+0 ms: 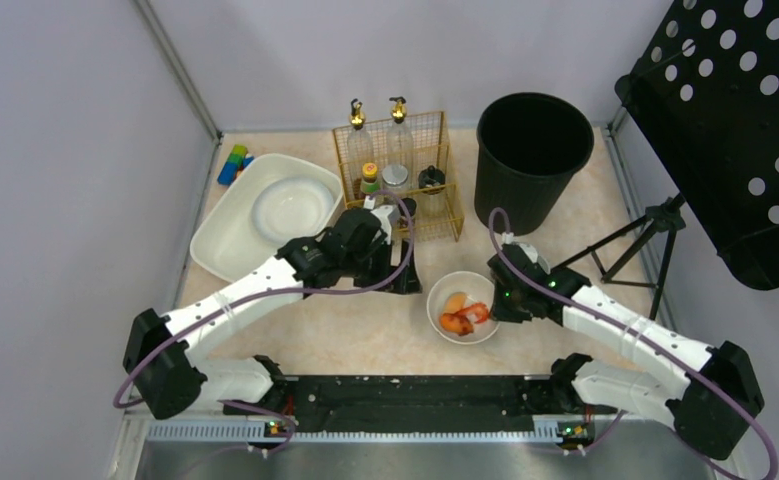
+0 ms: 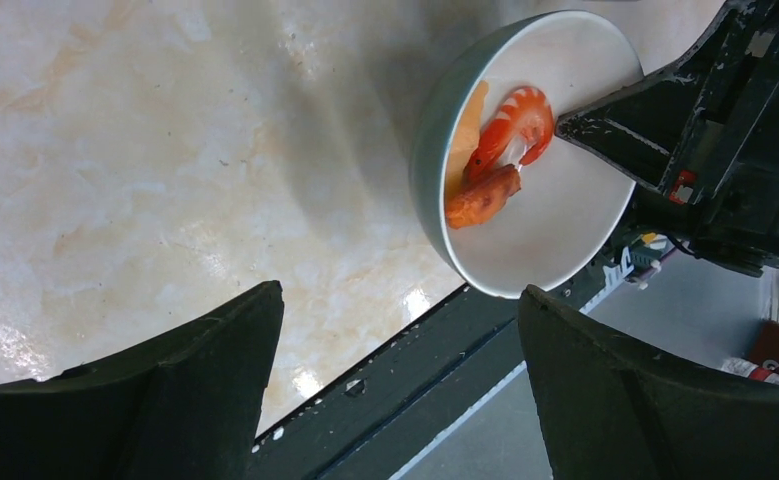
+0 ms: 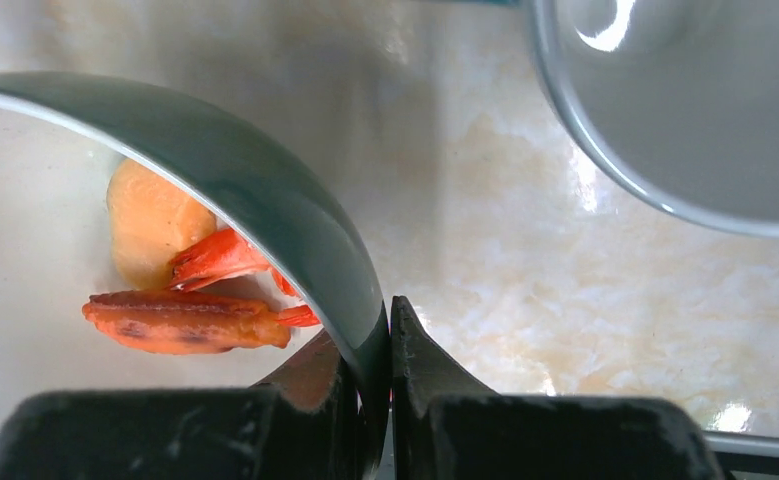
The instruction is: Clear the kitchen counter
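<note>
One bowl (image 1: 433, 318) is gripped at its rim above the bench (image 1: 365, 345).
The right hand (image 3: 387, 330) is clamped on the bowl's wall, with one finger inside and one outside. A shrimp (image 2: 510, 125) and orange food pieces are held in the bowl. The bench is spread beneath both arms and edged by grey walls, and the bowl is placed near its front middle. The left hand (image 2: 397, 296) is held wide apart and empty, just beside the bowl. A white tub (image 1: 220, 240) is seen at the back left, a wire rack (image 1: 447, 170) at the back middle, and a black bin (image 1: 533, 150) at the back right.
</note>
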